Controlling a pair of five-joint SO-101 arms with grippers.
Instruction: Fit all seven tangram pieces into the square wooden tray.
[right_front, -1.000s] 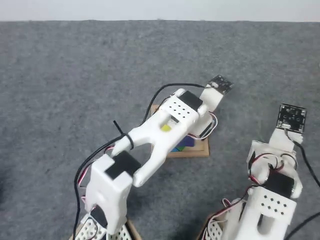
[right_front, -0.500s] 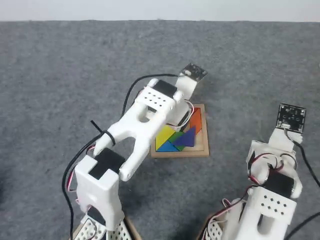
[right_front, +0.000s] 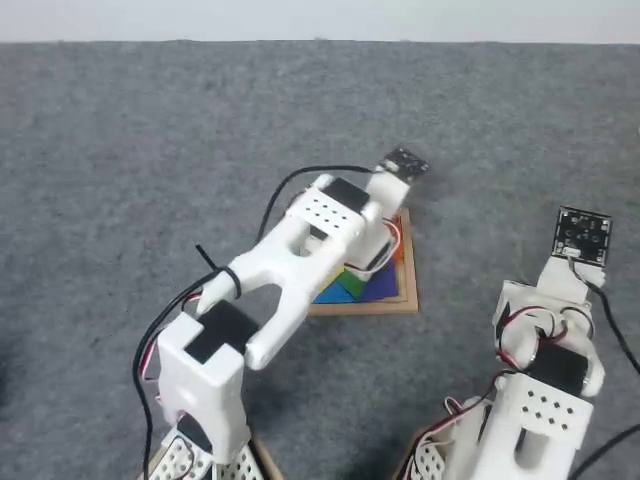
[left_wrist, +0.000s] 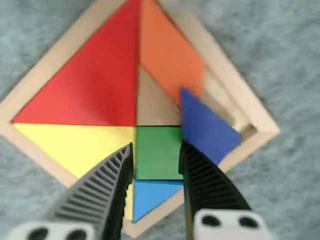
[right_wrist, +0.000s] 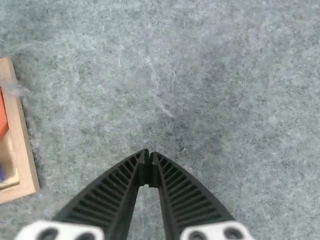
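Observation:
The square wooden tray (left_wrist: 260, 131) holds red (left_wrist: 95, 85), orange (left_wrist: 167, 55), yellow (left_wrist: 75, 145), green (left_wrist: 157, 152) and light blue (left_wrist: 147, 192) pieces lying flat. A dark blue piece (left_wrist: 207, 127) lies askew, partly over a bare slot (left_wrist: 225, 102) by one tray edge. My left gripper (left_wrist: 156, 147) hangs open just above the green square, with one finger beside the dark blue piece. In the high view the left arm (right_front: 330, 225) covers most of the tray (right_front: 375, 306). My right gripper (right_wrist: 149, 154) is shut and empty over the carpet.
Grey carpet (right_front: 150, 150) covers the whole table. A corner of the tray (right_wrist: 20, 150) lies well to the left of the right gripper. The right arm (right_front: 545, 370) stands at the front right, apart from the tray.
The left arm shifted a little left over the tray, uncovering more of the pieces, then came a little back to the right, still over it. The right arm has kept still.

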